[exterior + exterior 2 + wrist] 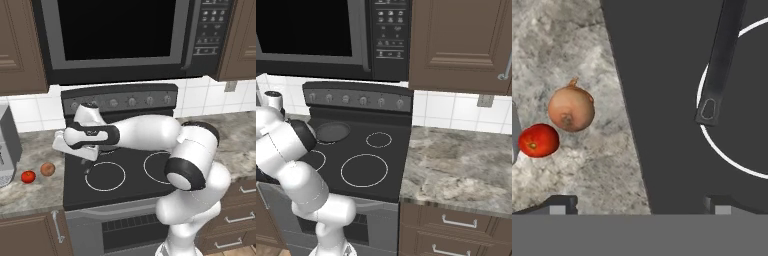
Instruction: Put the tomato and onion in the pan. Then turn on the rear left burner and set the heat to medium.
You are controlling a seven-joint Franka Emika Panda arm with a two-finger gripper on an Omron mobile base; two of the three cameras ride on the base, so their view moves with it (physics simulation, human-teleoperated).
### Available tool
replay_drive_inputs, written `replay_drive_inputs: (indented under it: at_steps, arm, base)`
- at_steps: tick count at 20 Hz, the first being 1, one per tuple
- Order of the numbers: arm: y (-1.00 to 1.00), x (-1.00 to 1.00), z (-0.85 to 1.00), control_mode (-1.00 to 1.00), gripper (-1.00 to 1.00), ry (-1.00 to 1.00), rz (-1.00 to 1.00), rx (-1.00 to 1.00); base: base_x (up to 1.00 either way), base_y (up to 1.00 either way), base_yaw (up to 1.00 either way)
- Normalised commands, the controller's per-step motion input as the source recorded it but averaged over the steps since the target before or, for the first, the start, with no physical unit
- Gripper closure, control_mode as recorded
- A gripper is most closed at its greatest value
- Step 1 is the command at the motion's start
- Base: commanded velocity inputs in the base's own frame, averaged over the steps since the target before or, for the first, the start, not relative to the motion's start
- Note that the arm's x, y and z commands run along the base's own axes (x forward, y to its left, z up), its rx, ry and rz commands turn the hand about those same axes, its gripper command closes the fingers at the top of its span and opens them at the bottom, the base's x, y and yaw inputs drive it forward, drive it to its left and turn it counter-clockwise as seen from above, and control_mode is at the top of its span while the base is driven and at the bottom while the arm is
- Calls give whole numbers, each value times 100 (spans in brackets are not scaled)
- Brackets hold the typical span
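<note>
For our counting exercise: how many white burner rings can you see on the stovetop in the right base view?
3: a large front ring, a small rear ring, and one partly behind the arm. A fourth may hide under the pan.

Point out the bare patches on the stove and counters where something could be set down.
Free: the counter right of the stove, and the front burner ring. Crowded: the left counter strip, where the tomato and onion sit beside an appliance; the pan takes the rear left.

The tomato [28, 176] lies touching the onion [47, 169] on the counter [30, 195], left of the stovetop [120, 185].
</note>
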Motion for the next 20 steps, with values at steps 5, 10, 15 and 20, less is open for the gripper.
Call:
replay_drive_inputs:
  at_steps: [5, 10, 15, 20]
  arm:
    - [13, 11, -22, -100, -100, 0, -9, 4]
    - [20, 5, -10, -100, -100, 0, -9, 4]
    - [23, 0, 0, -100, -100, 0, -6, 3]
    - [14, 11, -4, -100, -100, 1, -2, 2]
  base:
    - [0, 0, 0]
    - [0, 0, 0]
    - [0, 0, 0]
    - [0, 0, 0]
